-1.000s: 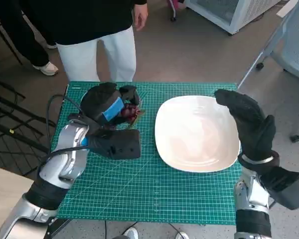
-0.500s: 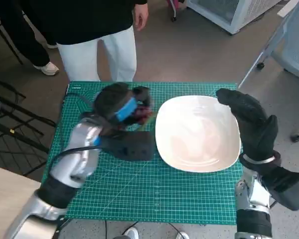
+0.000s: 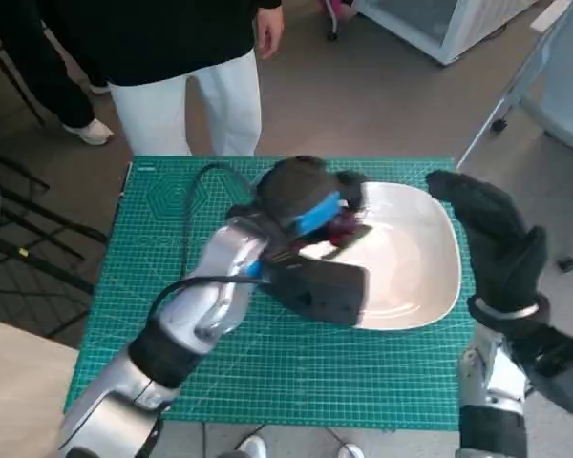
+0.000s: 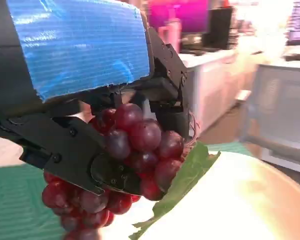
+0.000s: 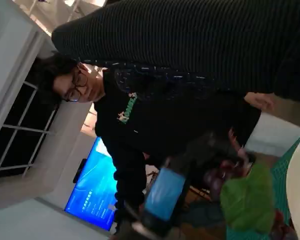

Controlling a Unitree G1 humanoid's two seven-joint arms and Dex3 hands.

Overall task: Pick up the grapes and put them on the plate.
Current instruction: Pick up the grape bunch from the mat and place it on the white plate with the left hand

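Note:
My left hand (image 3: pixel 306 196) holds a bunch of dark red grapes (image 3: pixel 340 227) with a green leaf (image 4: pixel 187 175) over the left part of the white plate (image 3: pixel 415 262). In the left wrist view the black fingers (image 4: pixel 70 150) clamp the grapes (image 4: pixel 135 145) from both sides, and the bunch hangs just above the plate (image 4: pixel 230 205). The right wrist view shows the left hand (image 5: pixel 165 192) with the leaf (image 5: pixel 247 197) blurred. My right hand (image 3: pixel 492 239), in its black glove, is raised by the plate's right rim, fingers apart, holding nothing.
The plate lies on a green cutting mat (image 3: pixel 172 239) that covers the small table. A person in a black top and white trousers (image 3: pixel 186 91) stands at the table's far side. A chair base (image 3: pixel 554 124) is at the right.
My left hand has carried the grapes to the right, from the mat's left part to over the plate. The right hand has stayed almost still.

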